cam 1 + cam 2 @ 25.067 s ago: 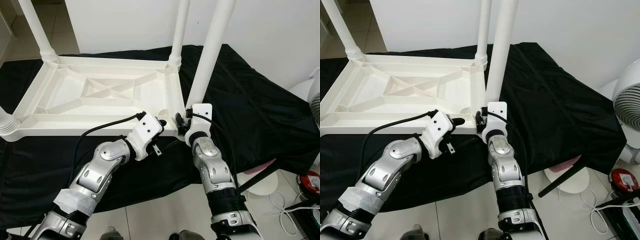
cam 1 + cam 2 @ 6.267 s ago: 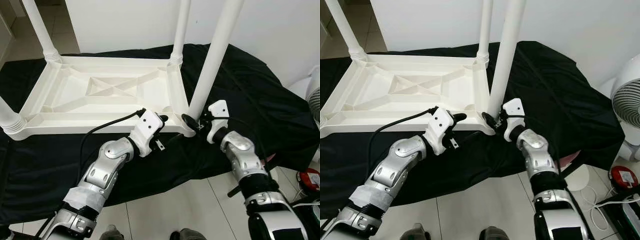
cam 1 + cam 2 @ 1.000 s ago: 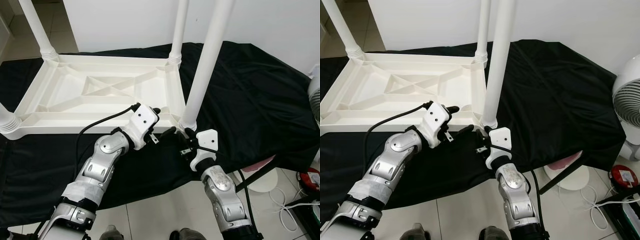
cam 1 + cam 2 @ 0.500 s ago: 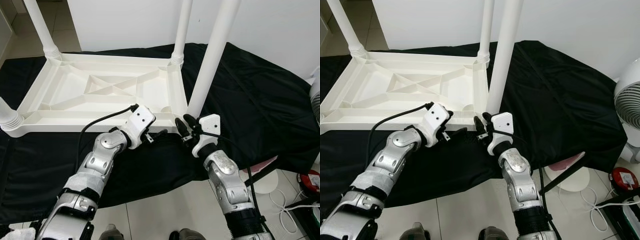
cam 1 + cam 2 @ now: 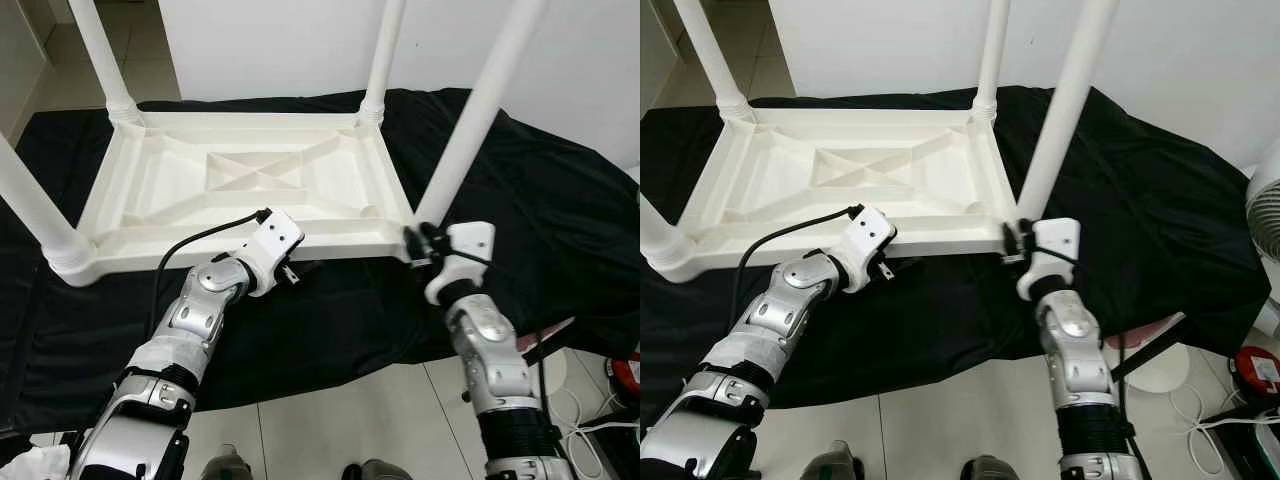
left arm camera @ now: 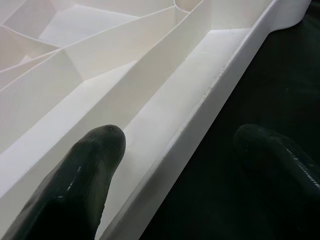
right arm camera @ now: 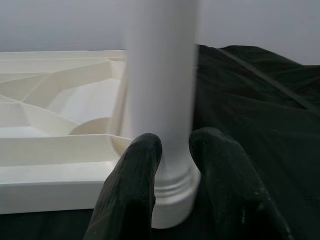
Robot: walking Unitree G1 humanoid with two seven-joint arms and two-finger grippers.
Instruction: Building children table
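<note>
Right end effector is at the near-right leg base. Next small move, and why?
Probably close the right end effector on the near-right leg just above its collar. Its fingers sit side by side before the leg, apparently not clamping it, while the left end effector straddles the tabletop rim, open.

The upturned table (image 5: 250, 185) is plain white, legs (image 5: 1060, 110) and ribbed underside alike, on a solid black cloth (image 5: 560, 210). The arms are silver, their fingers (image 7: 135, 195) glossy black. Floor tiles (image 5: 330, 430) are pale.
</note>
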